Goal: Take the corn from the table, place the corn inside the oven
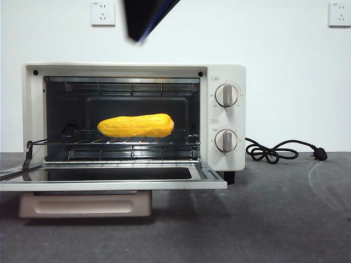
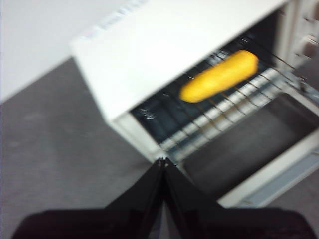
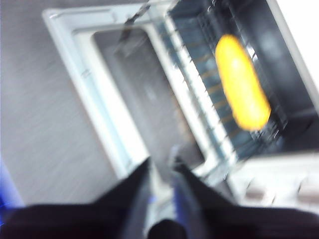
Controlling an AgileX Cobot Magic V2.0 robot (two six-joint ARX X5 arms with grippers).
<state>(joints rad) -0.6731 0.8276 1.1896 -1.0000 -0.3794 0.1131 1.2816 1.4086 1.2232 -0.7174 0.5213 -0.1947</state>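
The corn (image 1: 136,125) lies lengthwise on the wire rack inside the open oven (image 1: 227,123), whose door (image 1: 109,181) is folded down flat. No gripper touches the corn (image 2: 219,75). My left gripper (image 2: 162,161) is shut and empty, held high above the table (image 1: 274,219) off the oven's left front corner. My right gripper (image 3: 161,161) hovers above the lowered door with its jaws slightly open and nothing between them; the corn (image 3: 242,82) sits beyond it. A black arm tip (image 1: 143,19) shows at the top of the front view; it is my right one.
The oven's two knobs (image 1: 226,95) are on its right panel. Its black cord and plug (image 1: 279,151) lie on the table to the right. The open door sticks out toward the front. Two wall sockets (image 1: 103,13) are behind.
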